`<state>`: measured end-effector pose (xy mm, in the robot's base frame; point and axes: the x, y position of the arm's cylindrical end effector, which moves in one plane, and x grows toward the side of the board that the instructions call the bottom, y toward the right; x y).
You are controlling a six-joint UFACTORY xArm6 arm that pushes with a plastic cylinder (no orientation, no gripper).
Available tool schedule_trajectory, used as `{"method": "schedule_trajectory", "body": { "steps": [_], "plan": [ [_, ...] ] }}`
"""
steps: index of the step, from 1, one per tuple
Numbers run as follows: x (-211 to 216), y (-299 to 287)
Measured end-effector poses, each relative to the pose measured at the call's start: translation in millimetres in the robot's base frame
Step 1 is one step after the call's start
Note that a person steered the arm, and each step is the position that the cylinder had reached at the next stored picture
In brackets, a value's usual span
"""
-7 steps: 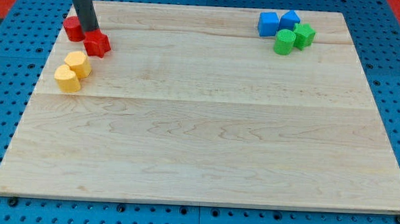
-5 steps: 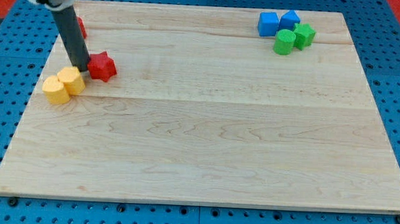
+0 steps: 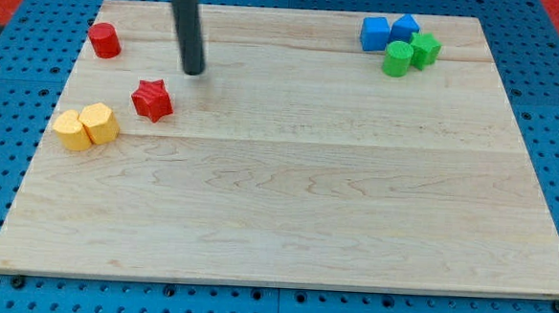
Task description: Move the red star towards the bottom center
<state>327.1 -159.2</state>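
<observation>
The red star lies on the wooden board at the view's left, in the upper part. My tip is up and to the right of the star, apart from it by a small gap. The dark rod rises from it to the view's top edge.
A red cylinder stands near the board's top left corner. Two yellow blocks sit touching each other at the left edge, below and left of the star. Two blue blocks and two green blocks cluster at the top right.
The tip pushed the red star down and right off the red cylinder and nudged the yellow blocks down and a bit left, then moved away up and right of the star.
</observation>
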Motion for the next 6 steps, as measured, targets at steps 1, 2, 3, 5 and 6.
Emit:
{"method": "schedule_trajectory", "body": {
  "steps": [1, 2, 3, 5, 6],
  "plan": [
    [54, -23],
    [90, 21],
    [119, 107],
    [103, 98],
    [107, 62]
  ]
}}
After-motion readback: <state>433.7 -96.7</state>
